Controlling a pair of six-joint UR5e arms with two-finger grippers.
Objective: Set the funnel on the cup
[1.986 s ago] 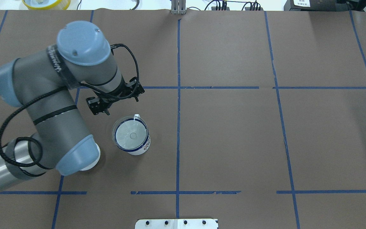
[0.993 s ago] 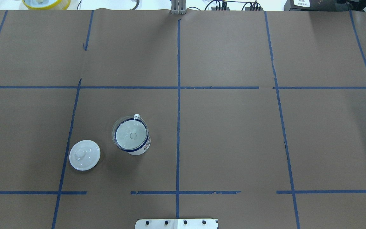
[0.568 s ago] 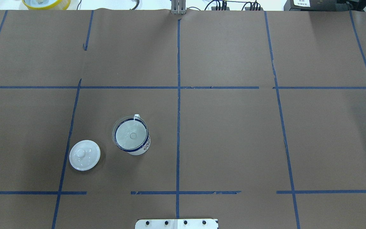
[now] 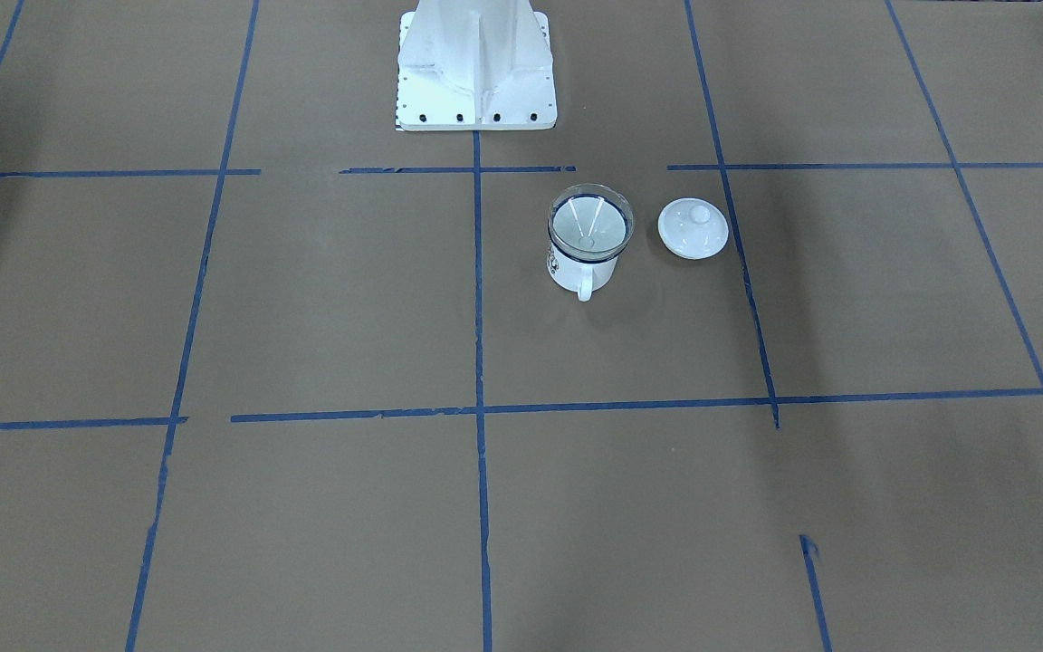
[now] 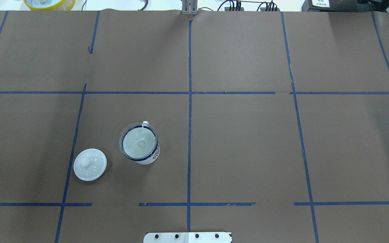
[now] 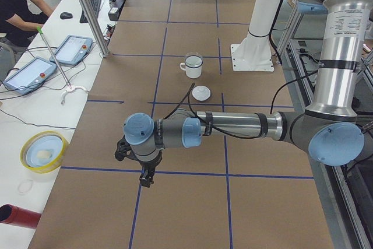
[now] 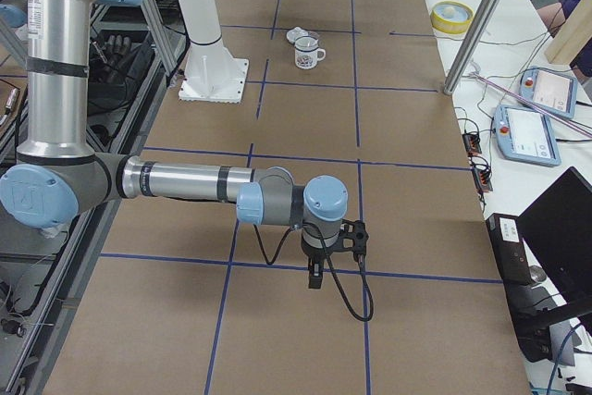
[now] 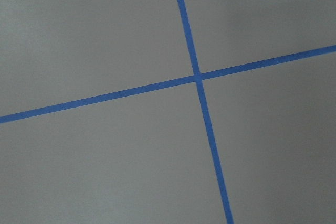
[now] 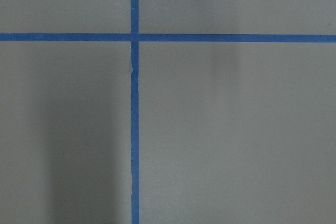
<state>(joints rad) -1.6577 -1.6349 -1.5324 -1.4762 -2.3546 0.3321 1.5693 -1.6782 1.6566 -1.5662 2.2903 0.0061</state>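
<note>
The clear funnel (image 5: 138, 143) sits spout-down in the white mug (image 5: 151, 157) with the dark blue rim, left of the table's middle. In the front-facing view the funnel (image 4: 590, 223) rests on the cup (image 4: 578, 272), whose handle faces the camera. My left gripper (image 6: 145, 179) shows only in the exterior left view, far from the cup (image 6: 192, 66); it is open. My right gripper (image 7: 314, 277) shows only in the exterior right view, far from the cup (image 7: 306, 56); it is open too.
A round white knobbed lid (image 5: 89, 164) lies on the brown paper beside the cup, also in the front-facing view (image 4: 693, 228). The robot's white base (image 4: 476, 63) stands behind. Both wrist views show only brown paper with blue tape crosses.
Two seconds ago my left arm hung over the table beside the cup, covering the lid. It has since left the overhead view. The funnel, cup and lid have not moved.
</note>
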